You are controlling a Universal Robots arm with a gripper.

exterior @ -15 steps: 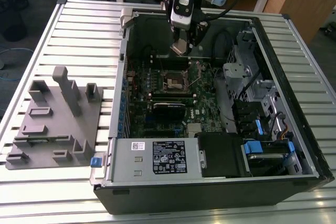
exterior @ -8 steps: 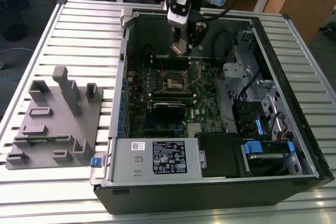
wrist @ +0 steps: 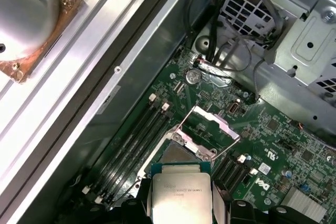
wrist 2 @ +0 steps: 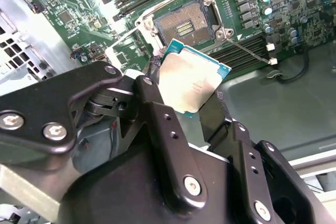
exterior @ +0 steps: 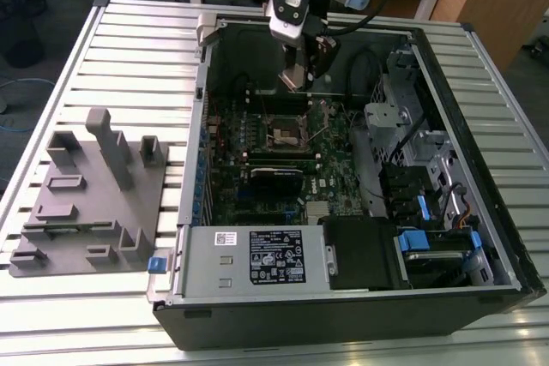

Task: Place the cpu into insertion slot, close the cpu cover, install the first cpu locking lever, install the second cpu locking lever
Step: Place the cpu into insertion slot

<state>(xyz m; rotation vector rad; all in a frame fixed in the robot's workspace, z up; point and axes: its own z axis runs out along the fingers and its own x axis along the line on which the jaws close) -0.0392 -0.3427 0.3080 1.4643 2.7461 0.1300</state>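
Your pincer (wrist 2: 181,103) is clamped on the cpu (wrist 2: 191,83), one black finger (wrist 2: 150,95) on each of two opposite edges. You carry one cpu: a flat square chip with a dull silver-grey metal top, faint print on it, and a thin teal-green rim showing around the lid. In both wrist views it hangs tilted in the air above the insertion slot (wrist 2: 185,23), apart from it and not seated.

There is one slot, a dark square socket with a pale gold centre, lying bare on the green motherboard (wrist: 273,145). Its one cpu cover (wrist: 216,120), a silver frame with a square window, stands swung up off the socket. Two thin wire locking levers (wrist: 226,149) stand loose beside it.

In the exterior view your pincer (exterior: 296,79) sits upper middle of the frame, inside one open computer case (exterior: 343,297) on the slatted table (exterior: 129,40). One grey fixture block (exterior: 90,203) lies at lower left.
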